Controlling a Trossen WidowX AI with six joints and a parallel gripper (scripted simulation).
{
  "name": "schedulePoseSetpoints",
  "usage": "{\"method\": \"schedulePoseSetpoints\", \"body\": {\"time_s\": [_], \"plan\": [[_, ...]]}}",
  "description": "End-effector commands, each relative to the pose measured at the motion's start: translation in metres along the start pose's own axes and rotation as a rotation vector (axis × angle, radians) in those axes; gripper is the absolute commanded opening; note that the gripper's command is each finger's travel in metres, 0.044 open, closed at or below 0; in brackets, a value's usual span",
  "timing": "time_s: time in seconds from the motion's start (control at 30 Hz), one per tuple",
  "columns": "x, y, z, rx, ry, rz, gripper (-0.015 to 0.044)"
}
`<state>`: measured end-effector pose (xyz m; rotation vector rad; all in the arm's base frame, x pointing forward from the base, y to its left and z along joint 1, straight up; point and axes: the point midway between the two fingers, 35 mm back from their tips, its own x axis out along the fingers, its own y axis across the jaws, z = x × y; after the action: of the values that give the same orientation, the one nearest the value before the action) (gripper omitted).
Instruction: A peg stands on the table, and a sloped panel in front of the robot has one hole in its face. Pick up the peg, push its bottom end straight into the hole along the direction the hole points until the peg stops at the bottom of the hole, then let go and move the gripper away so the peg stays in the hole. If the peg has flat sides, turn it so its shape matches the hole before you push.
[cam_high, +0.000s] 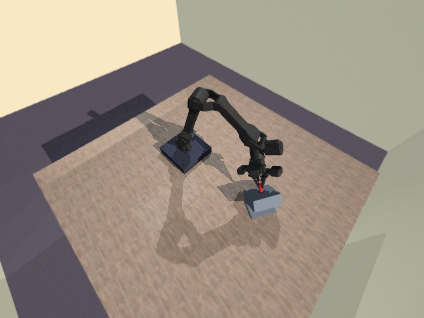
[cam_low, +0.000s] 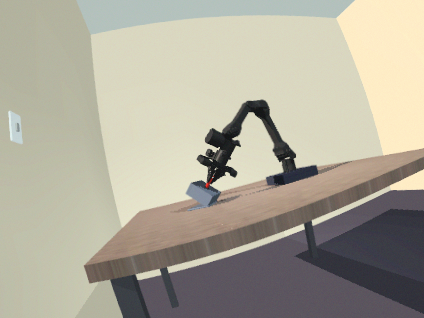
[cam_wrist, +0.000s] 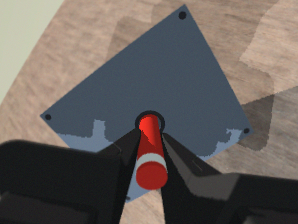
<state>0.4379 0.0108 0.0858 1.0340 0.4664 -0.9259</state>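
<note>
The red round peg (cam_high: 260, 189) (cam_low: 208, 184) (cam_wrist: 150, 145) has a pale band near its top end. My gripper (cam_high: 259, 180) (cam_low: 212, 177) (cam_wrist: 149, 137) is shut on the peg, with the fingers on either side of it just above the panel. The blue-grey sloped panel (cam_high: 267, 202) (cam_low: 202, 194) (cam_wrist: 165, 75) faces up toward the gripper. Its round dark-rimmed hole (cam_wrist: 150, 112) shows around the peg's bottom end in the wrist view. The bottom end appears at or inside the hole's mouth; its depth cannot be told.
The panel stands on the wooden table (cam_high: 135, 210) (cam_low: 260, 215). The arm's dark base (cam_high: 185, 162) (cam_low: 295, 175) is behind it. Small dark dots mark the panel's corners. Shadows of the arm fall across the table and part of the panel.
</note>
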Motion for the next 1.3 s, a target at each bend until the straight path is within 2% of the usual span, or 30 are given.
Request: {"method": "schedulePoseSetpoints", "body": {"time_s": [0.0, 0.63, 1.17, 1.2, 1.27], "plan": [[0.003, 0.001, 0.000, -0.002, -0.002, 0.002, 0.0000], [0.005, 0.000, 0.000, 0.002, -0.002, 0.001, 0.0000], [0.001, 0.000, 0.000, 0.002, -0.001, 0.001, 0.0420], [-0.001, 0.001, -0.001, 0.001, -0.001, 0.000, 0.0440], [-0.005, 0.001, -0.001, 0.001, 0.000, 0.000, 0.0440]]}}
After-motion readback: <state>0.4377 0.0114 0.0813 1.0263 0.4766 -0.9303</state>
